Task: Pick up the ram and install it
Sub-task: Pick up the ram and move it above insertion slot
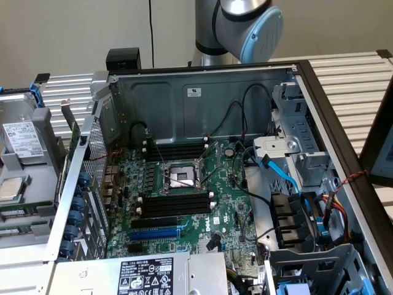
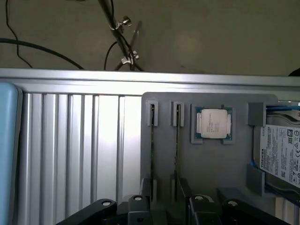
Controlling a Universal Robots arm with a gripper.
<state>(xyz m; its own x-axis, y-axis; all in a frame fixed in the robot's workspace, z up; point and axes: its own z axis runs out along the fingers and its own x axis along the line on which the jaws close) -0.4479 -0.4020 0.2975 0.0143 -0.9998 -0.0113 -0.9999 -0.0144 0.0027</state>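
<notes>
Lying open on the bench (image 1: pixel 350 80), the case (image 1: pixel 202 92) showed its board (image 1: pixel 227 203) with the black slots (image 1: pixel 177 203) all looking empty, so nothing was installed. The tray (image 2: pixel 206 173), at the exterior view's left of the case, carried two ram sticks (image 2: pixel 152 140) on edge beside a processor (image 2: pixel 213 124). The jaws hung above those sticks, spread and holding nothing; pickup and seating both remained to be done, in my judgement.
</notes>
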